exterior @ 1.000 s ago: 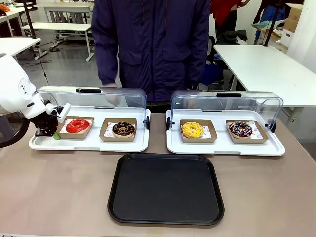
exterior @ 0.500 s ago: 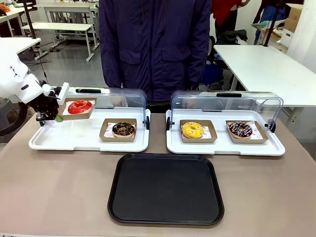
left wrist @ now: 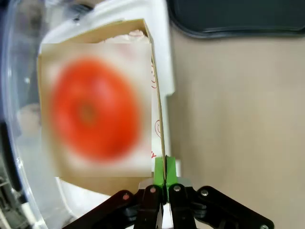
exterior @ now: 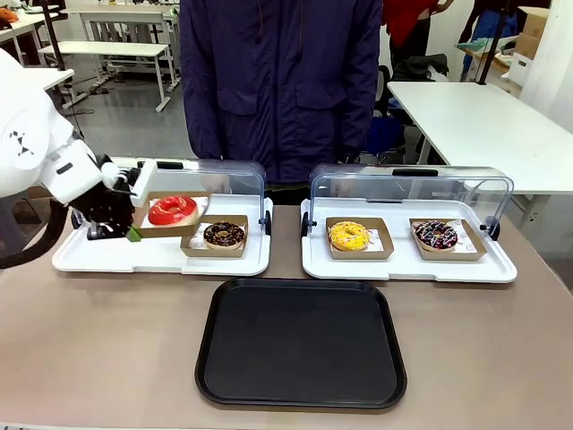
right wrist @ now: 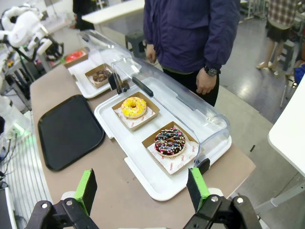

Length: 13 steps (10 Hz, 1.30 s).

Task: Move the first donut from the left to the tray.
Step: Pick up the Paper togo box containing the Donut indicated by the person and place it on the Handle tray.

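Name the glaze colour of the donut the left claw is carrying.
Glossy red, on the donut in its brown cardboard holder; the front view shows it best.

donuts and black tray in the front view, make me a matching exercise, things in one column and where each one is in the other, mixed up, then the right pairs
Things:
1. red donut
2. chocolate donut
3. yellow donut
4. black tray

Places:
A. flat on the table, nearest the robot, nothing on it
B. in its holder on the left white tray
C. lifted off the tray, its cardboard holder pinched by the left gripper
D. in its holder on the right white tray, at that tray's left end

Pairs: 1-C, 2-B, 3-D, 4-A
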{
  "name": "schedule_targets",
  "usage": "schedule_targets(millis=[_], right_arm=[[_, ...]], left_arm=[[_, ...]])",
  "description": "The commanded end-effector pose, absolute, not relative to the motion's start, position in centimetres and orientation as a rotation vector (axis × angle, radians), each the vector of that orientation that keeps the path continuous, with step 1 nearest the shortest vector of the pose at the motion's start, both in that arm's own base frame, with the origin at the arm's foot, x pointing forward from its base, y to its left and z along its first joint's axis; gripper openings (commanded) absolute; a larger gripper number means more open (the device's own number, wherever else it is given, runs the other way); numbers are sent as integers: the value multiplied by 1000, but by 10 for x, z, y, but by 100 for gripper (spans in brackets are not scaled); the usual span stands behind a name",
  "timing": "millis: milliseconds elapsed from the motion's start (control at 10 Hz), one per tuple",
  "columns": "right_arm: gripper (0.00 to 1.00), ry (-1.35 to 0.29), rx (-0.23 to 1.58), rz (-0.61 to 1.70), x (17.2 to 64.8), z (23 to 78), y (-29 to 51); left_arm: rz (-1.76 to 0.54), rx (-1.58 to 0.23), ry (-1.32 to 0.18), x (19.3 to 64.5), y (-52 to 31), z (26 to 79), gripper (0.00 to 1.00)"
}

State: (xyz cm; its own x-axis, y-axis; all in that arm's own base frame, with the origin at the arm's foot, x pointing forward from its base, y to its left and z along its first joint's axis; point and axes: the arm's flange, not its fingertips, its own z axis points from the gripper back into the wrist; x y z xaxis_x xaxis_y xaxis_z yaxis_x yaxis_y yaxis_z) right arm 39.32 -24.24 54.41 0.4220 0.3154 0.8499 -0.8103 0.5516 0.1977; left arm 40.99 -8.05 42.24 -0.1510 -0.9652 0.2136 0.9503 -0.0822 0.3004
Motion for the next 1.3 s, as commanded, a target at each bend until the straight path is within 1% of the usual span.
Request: schedule_targets(millis=[0,200,300,400,800,900,1000,1200], right_arm=[[100,-892,671,790,394,546,-243],[100,-892,671,790,394,546,-243],[100,-892,671,790,394,546,-243],[100,-892,671,790,394,546,-243],[100,-892,671,790,394,546,-243],[100,-892,671,790,394,546,-243],[100,-892,671,790,394,546,-243],[100,-892,671,790,394,546,-243]], left_arm=[[-1674,55,-433,358,-109,431,2],[-1731,48,-443,321,-129,424,2],[-1660,57,-409,314,-133,422,2],[-1717,34,-451,360,-136,442,2],[-1703,21,-443,356,-140,444,2],[-1667,51,-422,339,-168,436,2],[-1657,38,-422,323,-195,432,2],[-1621,64,-408,300,-236,419,2]])
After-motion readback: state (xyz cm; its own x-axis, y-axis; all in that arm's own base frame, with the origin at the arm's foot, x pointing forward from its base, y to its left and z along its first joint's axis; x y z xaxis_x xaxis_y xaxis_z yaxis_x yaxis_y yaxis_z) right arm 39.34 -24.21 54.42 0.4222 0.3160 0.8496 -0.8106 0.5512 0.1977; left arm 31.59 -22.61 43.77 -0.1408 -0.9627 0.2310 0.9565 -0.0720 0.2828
